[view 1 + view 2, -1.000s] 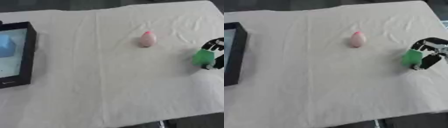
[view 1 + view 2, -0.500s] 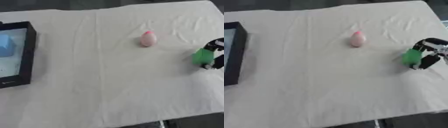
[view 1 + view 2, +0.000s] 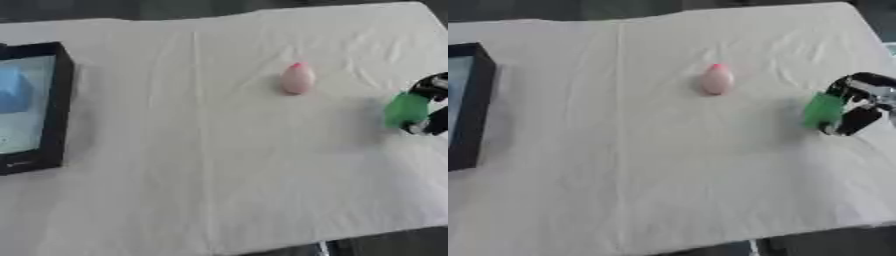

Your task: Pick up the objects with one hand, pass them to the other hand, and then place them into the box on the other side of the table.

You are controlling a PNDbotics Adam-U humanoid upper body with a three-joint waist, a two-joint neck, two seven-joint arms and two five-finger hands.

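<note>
The right hand (image 3: 857, 106) sits at the right edge of the white cloth (image 3: 227, 165), its fingers curled around a green object (image 3: 824, 110) that it holds. Left of the green object and somewhat farther back, well apart from it, a pink egg-shaped object (image 3: 297, 79) rests on the cloth. Far to the left of the green object, at the opposite edge, lies the black box (image 3: 54, 107), open, with a blue item (image 3: 15, 90) inside on its pale floor.

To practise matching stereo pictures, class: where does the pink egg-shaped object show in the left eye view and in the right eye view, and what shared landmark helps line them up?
Left eye view: pink egg-shaped object right of centre, upper half.
Right eye view: same object, nearer the centre, upper half.
Shared landmark: green object held in the right hand at the right edge.
</note>
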